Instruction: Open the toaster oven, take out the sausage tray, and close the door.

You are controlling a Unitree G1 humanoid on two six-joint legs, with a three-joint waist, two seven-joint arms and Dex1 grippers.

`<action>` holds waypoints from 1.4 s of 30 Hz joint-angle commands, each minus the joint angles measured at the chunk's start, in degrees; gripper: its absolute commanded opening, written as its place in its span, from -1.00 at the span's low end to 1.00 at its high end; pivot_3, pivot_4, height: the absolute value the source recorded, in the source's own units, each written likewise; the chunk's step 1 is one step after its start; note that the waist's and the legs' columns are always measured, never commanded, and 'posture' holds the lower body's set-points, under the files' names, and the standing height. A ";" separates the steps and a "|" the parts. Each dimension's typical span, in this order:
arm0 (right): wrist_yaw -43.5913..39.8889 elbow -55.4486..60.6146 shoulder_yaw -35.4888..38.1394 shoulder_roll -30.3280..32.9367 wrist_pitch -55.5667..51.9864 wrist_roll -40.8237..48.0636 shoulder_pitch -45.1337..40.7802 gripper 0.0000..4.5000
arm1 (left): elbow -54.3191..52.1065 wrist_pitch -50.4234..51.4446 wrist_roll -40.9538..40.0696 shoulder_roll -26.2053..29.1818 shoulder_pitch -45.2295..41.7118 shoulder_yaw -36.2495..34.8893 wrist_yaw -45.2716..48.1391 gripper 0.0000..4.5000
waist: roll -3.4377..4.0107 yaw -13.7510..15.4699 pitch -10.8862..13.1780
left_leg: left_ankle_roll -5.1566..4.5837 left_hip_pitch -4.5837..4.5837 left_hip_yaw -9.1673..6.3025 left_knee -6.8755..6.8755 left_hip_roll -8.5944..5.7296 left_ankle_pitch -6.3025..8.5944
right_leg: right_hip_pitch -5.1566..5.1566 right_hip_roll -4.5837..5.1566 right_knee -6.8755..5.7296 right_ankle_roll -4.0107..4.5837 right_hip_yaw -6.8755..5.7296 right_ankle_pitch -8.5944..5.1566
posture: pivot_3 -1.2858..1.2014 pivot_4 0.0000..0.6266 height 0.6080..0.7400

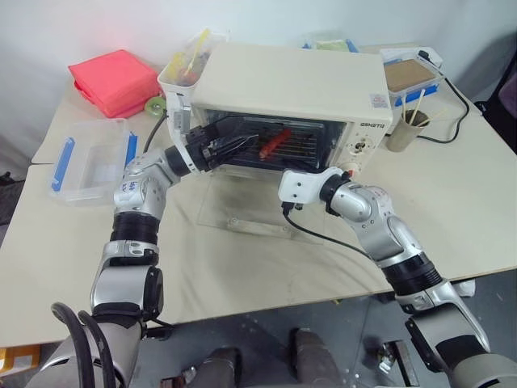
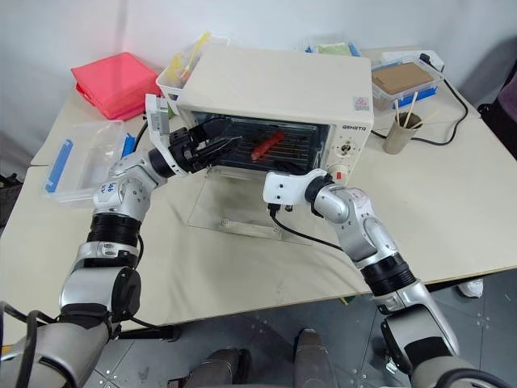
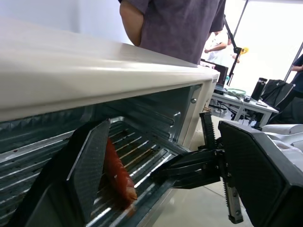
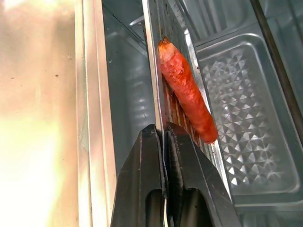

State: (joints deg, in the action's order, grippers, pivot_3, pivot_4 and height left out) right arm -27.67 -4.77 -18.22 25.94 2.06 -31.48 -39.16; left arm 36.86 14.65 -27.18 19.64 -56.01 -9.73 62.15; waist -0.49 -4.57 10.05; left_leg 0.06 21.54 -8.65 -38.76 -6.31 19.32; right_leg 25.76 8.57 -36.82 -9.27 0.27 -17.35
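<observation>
The cream toaster oven (image 1: 291,81) stands at the back of the table, its glass door (image 1: 242,206) folded down flat in front of it. Inside, a red sausage (image 1: 273,143) lies on the ridged silver sausage tray (image 1: 303,145). My left gripper (image 1: 245,145) is open at the left of the oven's mouth, its fingers (image 3: 87,165) standing to the left of the sausage. From the right front, my right gripper (image 4: 163,128) is shut on the tray's thin front edge beside the sausage (image 4: 187,92). The right wrist view shows that gripper (image 3: 161,172) pinching the rim.
A clear plastic box with blue clips (image 1: 89,166) and a red folded cloth (image 1: 115,81) lie at the left. A white basket (image 1: 182,73) stands beside the oven. At the right are a cup with sticks (image 1: 404,129), a lidded box (image 1: 412,77) and a black cable. A person (image 3: 175,23) stands to the right of the oven.
</observation>
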 commanded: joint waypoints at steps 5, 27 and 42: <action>-4.24 16.94 2.45 1.40 -4.09 1.19 7.32 -0.95 | 2.27 -0.75 0.46 2.78 -1.63 -0.21 4.22 0.73 | 0.00 0.35 0.00 | -0.09 0.00 0.02 -0.19 -0.04 0.13 | -0.02 0.01 -0.09 0.00 0.01 0.00 | 0.03 -0.52 1.00; -5.74 36.63 8.79 11.07 6.35 3.82 30.47 -0.95 | -8.81 42.49 -5.39 21.90 10.36 -1.21 5.77 0.73 | -0.01 2.94 0.00 | -0.44 -0.17 -0.02 -0.39 -0.12 0.52 | -0.06 -0.05 -0.20 0.00 0.03 0.00 | 0.03 -0.52 1.00; -7.18 24.76 2.93 8.82 17.18 7.13 17.89 -0.95 | -16.55 77.81 -17.02 15.10 9.62 -14.07 -12.01 0.73 | -0.02 2.78 -0.01 | -0.38 -0.37 -0.13 -0.42 -0.14 0.61 | -0.15 -0.09 -0.23 0.02 0.03 0.00 | 0.03 -0.52 1.00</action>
State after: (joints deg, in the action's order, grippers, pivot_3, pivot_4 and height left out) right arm -34.87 19.65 -15.31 35.35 17.46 -25.99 -19.82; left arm 22.48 91.52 -41.53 35.05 -45.72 -21.54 51.92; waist -0.51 -1.79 10.04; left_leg -0.32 21.16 -8.77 -39.18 -6.44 19.93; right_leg 25.61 8.48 -37.03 -9.25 0.29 -17.35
